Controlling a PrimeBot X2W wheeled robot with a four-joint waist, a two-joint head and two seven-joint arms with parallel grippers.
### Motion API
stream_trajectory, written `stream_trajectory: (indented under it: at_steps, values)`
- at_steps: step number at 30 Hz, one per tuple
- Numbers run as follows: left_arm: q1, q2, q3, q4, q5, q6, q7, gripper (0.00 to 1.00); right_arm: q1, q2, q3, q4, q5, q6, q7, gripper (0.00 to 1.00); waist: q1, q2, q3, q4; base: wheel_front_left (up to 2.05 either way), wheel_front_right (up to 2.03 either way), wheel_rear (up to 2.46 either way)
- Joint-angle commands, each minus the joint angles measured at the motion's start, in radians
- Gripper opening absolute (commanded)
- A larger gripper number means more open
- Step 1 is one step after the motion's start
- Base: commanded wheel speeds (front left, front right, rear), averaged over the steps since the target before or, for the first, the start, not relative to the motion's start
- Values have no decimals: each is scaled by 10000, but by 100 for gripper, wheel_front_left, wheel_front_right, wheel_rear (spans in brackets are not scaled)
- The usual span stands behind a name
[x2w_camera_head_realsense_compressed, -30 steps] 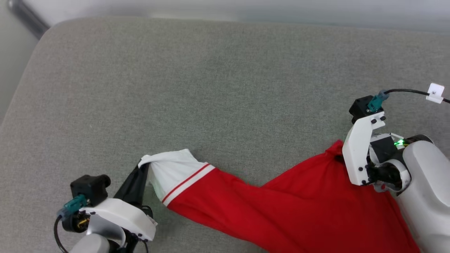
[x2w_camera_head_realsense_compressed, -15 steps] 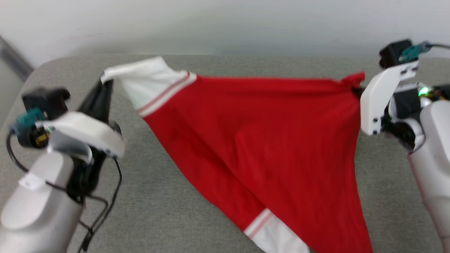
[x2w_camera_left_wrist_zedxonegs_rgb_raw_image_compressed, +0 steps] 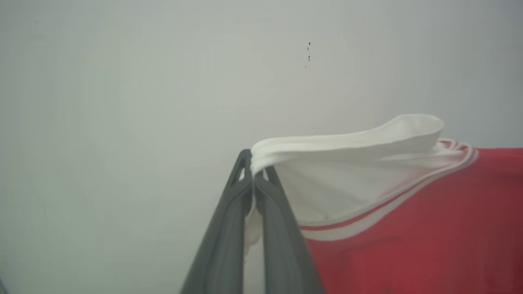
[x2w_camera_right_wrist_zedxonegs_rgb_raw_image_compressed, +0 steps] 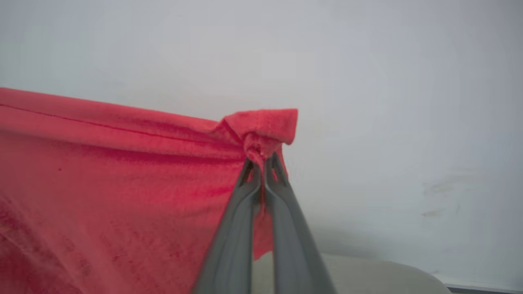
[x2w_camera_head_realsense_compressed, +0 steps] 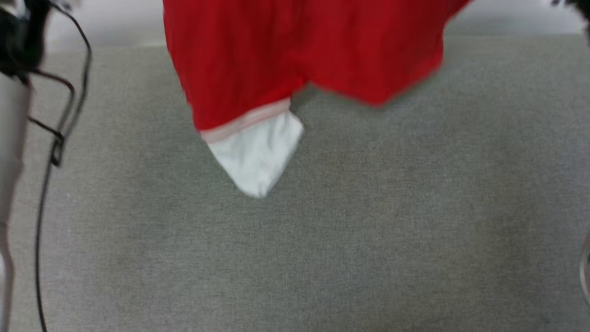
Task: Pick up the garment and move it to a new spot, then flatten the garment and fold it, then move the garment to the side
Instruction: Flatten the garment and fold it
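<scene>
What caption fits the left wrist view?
Left gripper pinching the white sleeve hem of the garment before a pale wall.

The red jersey garment (x2w_camera_head_realsense_compressed: 258,55) with a white sleeve hangs motion-blurred, its upper part cut off at twelve o'clock in the head view.

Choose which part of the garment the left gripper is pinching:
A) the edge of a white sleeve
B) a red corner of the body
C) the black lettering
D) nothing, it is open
A: in the left wrist view the left gripper is shut on the garment at the folded edge of its white sleeve, just above the red-white trim.
</scene>
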Motion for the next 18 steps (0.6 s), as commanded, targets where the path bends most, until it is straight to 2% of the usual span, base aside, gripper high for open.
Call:
stream_trajectory:
  at_steps: [1,10,18]
  values:
    - [-277,156,61,127,19,-22,-75,0,-216,-19,-115,30,-108,-21,-114,0,-1,0,347,-76,0,0,0]
    - [-3432,614,42,1129,483,-559,-303,0,-2752,437,-747,118,-1239,-23,-913,0,-1,0,1961,-169,0,0,0]
    - [-4086,504,-35,2285,155,-890,-735,0,-3585,823,-916,856,-1873,-23,-1227,0,-1,0,3142,-97,0,0,0]
